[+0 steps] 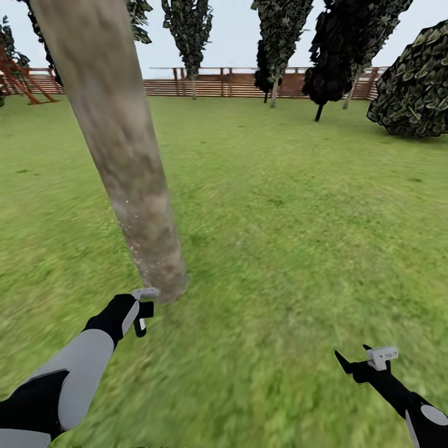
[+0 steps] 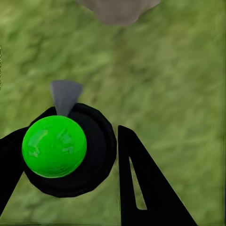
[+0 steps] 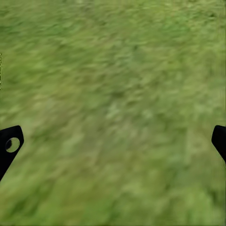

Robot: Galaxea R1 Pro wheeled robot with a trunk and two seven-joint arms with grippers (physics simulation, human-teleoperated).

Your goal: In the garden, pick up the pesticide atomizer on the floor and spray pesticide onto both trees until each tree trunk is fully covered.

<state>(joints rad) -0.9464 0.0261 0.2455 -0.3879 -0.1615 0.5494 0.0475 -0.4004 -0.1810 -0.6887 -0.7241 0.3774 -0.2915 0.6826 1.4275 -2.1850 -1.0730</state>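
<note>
head view: i've got the left gripper [image 1: 144, 309] clenched on the pesticide atomizer [image 1: 142, 318], low by the base of the tree trunk [image 1: 118, 143] so the mist hits bark; pale specks show there. right gripper [image 1: 363, 361] is parked aside over grass.

left wrist: atomizer's green cap [image 2: 54, 146] between the fingers [image 2: 141, 183], nozzle toward the trunk foot [image 2: 117, 9].

right wrist: fingertips [image 3: 9, 143] spread wide, released, nothing but lawn [image 3: 113, 103].

The tree trunk [image 1: 118, 149] is rising from the lawn [image 1: 280, 236] at left of centre, leaning toward the upper left. The left gripper [image 1: 144, 311] is sitting just below its base, at lower left. The right gripper [image 1: 358, 361] is hanging at lower right, well apart. The fence [image 1: 218, 83] is running behind, along the top, with trees [image 1: 280, 37] standing before it.
</note>
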